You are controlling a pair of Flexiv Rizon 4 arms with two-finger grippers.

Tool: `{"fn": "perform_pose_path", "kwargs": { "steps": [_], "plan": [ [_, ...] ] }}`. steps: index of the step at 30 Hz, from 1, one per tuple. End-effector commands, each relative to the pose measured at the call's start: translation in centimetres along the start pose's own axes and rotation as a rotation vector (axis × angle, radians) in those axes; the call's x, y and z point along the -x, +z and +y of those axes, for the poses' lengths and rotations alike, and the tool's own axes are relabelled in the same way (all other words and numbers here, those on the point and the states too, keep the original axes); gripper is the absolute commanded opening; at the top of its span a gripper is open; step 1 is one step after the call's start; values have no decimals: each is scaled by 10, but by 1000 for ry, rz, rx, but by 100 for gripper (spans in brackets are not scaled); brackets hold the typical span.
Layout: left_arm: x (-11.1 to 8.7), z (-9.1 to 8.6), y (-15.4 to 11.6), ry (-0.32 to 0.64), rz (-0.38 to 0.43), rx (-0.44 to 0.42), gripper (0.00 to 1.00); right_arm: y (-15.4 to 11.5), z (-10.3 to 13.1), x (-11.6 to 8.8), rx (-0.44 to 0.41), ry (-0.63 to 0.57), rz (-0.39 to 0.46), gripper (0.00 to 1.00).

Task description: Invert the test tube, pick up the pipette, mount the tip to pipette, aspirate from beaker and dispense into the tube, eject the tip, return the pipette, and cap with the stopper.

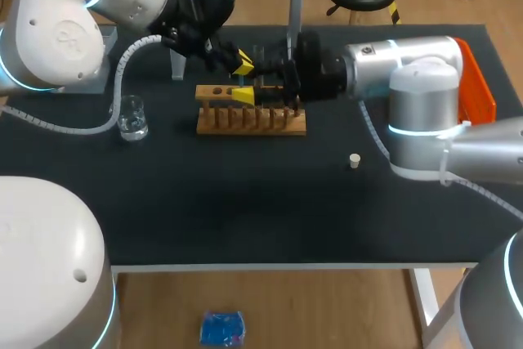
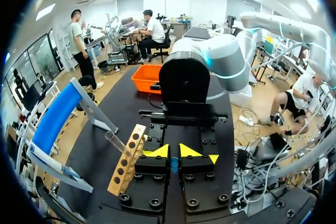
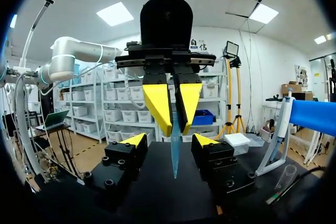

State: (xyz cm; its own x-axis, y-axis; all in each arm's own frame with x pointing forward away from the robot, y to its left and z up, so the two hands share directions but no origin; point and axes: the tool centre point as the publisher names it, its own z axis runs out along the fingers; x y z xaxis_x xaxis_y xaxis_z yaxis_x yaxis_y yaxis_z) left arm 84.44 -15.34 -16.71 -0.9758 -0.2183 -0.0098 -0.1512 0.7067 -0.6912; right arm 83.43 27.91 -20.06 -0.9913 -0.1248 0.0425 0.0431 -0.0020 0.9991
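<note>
Blue translucent pipette tip (image 3: 175,150) hangs point-down, pinched between the nearly closed fingers of the left end effector (image 3: 175,128), above the back half of the black table (image 1: 245,218). The right end effector (image 3: 169,141) faces it with its fingers spread wide on either side of the tip, touching nothing.

By my reading the task is early. No pipette is in either end effector, so mounting, aspirating, dispensing, ejecting, returning and capping all appear to be left. The light wooden tube rack (image 1: 251,120) stands under both end effectors. The small clear glass beaker (image 1: 131,118) sits toward the table's left edge with clear liquid in it. The little white stopper (image 1: 355,161) lies loose, right of the table's middle, so nothing is capped yet.

A clear tube (image 2: 114,142) stands in a hole near the rack's middle, and I cannot tell which way up it is. From above, both end effectors overlap, but the tip still shows between them. I cannot pick out the pipette with any certainty.
</note>
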Motion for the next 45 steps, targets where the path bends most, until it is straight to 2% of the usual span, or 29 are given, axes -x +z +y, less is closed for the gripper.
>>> {"fn": "perform_pose_path", "kwargs": {
  "steps": [1,4,10,16,35,36,41,45],
  "plan": [
    [0,-1,-1,-1,2,4,0,1,0,3,0,-2,6,49],
    [0,-1,-1,-1,2,4,0,1,1,3,0,-3,7,47],
    [0,-1,-1,-1,2,4,0,2,-1,5,-2,-1,6,37],
    [0,-1,-1,-1,2,4,0,0,-1,6,2,2,-2,0],
    [0,-1,-1,-1,2,4,0,-2,-2,6,24,8,-15,0],
    [0,-1,-1,-1,2,4,100,-2,-2,6,23,8,-14,0],
    [0,-1,-1,-1,2,4,100,-7,-2,4,13,3,-8,0],
    [0,-1,-1,-1,2,4,100,-25,1,1,3,-11,-1,0]
  ]
}}
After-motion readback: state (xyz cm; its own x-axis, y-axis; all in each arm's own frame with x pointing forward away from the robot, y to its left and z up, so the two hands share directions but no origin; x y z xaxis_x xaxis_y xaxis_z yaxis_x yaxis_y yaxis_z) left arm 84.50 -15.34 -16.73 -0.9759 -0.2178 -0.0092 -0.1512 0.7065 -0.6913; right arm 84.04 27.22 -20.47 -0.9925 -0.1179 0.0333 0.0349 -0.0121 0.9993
